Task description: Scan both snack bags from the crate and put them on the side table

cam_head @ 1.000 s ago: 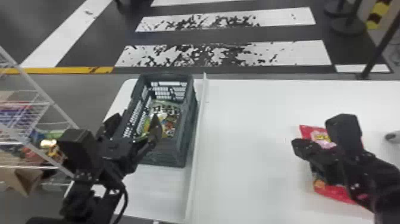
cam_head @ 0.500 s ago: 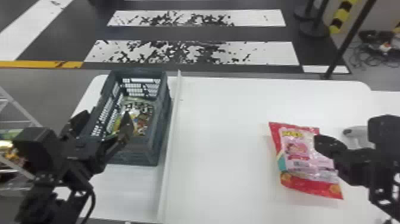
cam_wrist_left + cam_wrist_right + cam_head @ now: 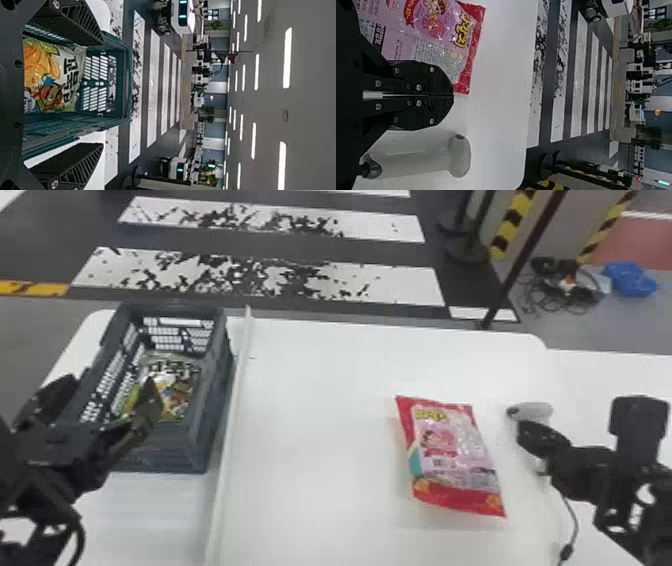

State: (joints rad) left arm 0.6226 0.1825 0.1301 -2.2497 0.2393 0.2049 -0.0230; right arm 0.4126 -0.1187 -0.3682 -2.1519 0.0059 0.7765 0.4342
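Observation:
In the head view my left gripper (image 3: 115, 405) is open over the near-left part of the dark crate (image 3: 210, 430), where an orange-and-white snack bag (image 3: 175, 390) lies. The left wrist view has the snack bag (image 3: 51, 79) inside the crate (image 3: 126, 83), with my left gripper (image 3: 101, 95) spread wide. A red-and-pink snack bag (image 3: 450, 455) rests on the white table. Right of it, my right gripper (image 3: 525, 435) is beside the handheld scanner (image 3: 537, 410). The right wrist view has my right gripper (image 3: 453, 95) shut between the red bag (image 3: 443, 35) and the scanner (image 3: 423, 160).
A raised white strip (image 3: 232, 430) divides the table just right of the crate. Another white table surface (image 3: 615, 380) adjoins on the right. The scanner's cable (image 3: 572, 515) runs toward the near edge. Barrier posts (image 3: 525, 255) stand beyond the table.
The head view has swung to the right. My right gripper has moved right, off the red bag that it partly covered a second ago. The left gripper stays at the crate.

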